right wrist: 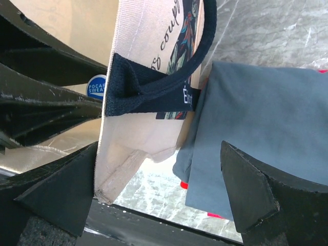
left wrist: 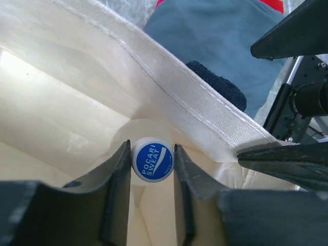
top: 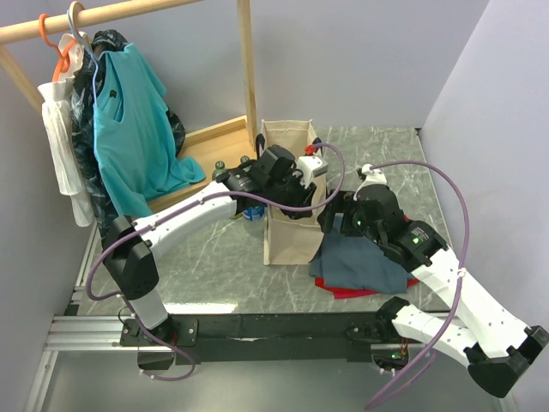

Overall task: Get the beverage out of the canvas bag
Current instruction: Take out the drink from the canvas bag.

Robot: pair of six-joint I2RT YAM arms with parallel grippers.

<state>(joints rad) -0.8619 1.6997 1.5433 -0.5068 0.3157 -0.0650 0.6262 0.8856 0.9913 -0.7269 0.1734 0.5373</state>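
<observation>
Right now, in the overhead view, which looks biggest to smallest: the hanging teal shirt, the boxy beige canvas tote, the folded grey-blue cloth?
1. hanging teal shirt
2. boxy beige canvas tote
3. folded grey-blue cloth
The last two are partly hidden, so their order is unsure.

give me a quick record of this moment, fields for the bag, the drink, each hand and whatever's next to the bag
canvas bag: upright on the table, mouth open
beverage: inside the bag, blue Pocari Sweat cap showing
left hand: inside the bag, shut on the beverage's cap
right hand: open, by the bag's navy handle, holding nothing
grey-blue cloth: folded, lying against the bag on the right arm's side
task state: beverage gripped, not yet out
</observation>
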